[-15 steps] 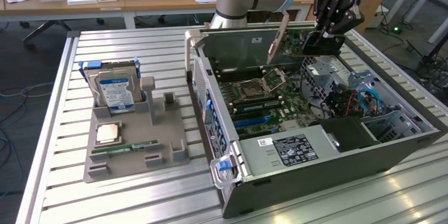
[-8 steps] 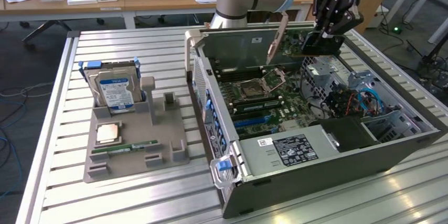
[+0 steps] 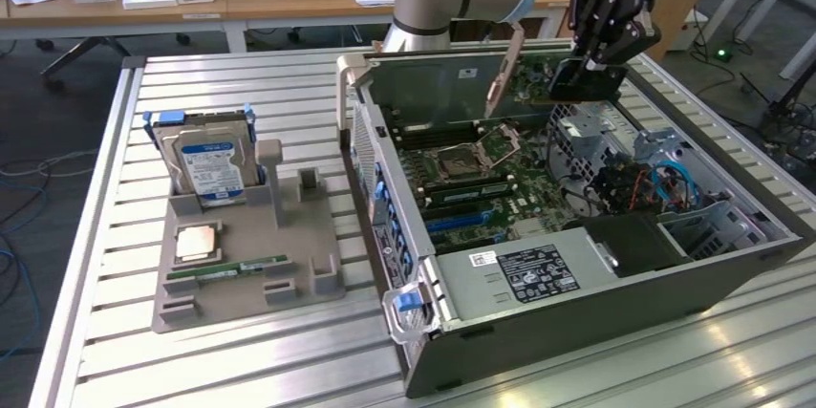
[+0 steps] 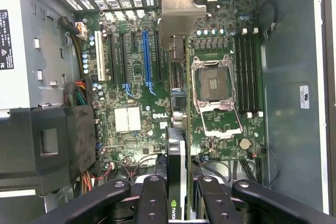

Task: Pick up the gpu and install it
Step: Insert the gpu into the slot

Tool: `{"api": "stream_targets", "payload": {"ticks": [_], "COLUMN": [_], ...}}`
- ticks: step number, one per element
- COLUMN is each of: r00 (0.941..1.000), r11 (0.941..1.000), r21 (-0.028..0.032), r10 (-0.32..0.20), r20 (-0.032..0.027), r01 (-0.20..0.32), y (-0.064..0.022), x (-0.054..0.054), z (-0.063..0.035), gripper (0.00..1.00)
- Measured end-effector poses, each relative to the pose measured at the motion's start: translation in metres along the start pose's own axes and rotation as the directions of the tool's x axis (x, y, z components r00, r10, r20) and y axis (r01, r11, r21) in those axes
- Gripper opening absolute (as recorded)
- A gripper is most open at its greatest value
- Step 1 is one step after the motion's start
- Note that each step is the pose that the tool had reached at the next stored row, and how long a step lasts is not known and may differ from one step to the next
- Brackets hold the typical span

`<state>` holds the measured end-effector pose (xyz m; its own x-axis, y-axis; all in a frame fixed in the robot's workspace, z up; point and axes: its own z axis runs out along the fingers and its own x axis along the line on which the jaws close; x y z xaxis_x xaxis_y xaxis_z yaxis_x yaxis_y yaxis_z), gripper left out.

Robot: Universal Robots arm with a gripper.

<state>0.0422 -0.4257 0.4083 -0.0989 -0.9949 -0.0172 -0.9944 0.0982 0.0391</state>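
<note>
My gripper (image 3: 584,75) hangs over the far side of the open computer case (image 3: 599,308) and is shut on the gpu (image 3: 536,78). The card is a thin green board with a long silver end bracket, hanging edge-down above the motherboard (image 3: 491,183). In the wrist view the gpu (image 4: 181,11) runs edge-on from its silver bracket down to my black fingers (image 4: 152,200), with the gripper (image 4: 177,205) clamped on either side of it. The card sits between the blue slot (image 4: 146,59) and the empty CPU socket (image 4: 215,85), clear of the board.
A grey parts holder (image 3: 300,279) at the exterior view's left carries a blue-labelled hard drive (image 3: 210,171), a CPU (image 3: 195,242) and a RAM stick (image 3: 229,268). Inside the case are drive cages and cables (image 3: 637,183). The case stands on a slatted metal table (image 3: 191,370).
</note>
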Motion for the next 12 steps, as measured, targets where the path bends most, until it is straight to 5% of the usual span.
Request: {"api": "stream_targets", "payload": {"ticks": [12], "r00": [1.0], "r11": [1.0], "r21": [0.0012], "r10": [0.0], "r20": [0.0003], "r01": [0.0], "y": [0.0011], "x": [0.0001], "z": [0.0017], "gripper": [0.27]}}
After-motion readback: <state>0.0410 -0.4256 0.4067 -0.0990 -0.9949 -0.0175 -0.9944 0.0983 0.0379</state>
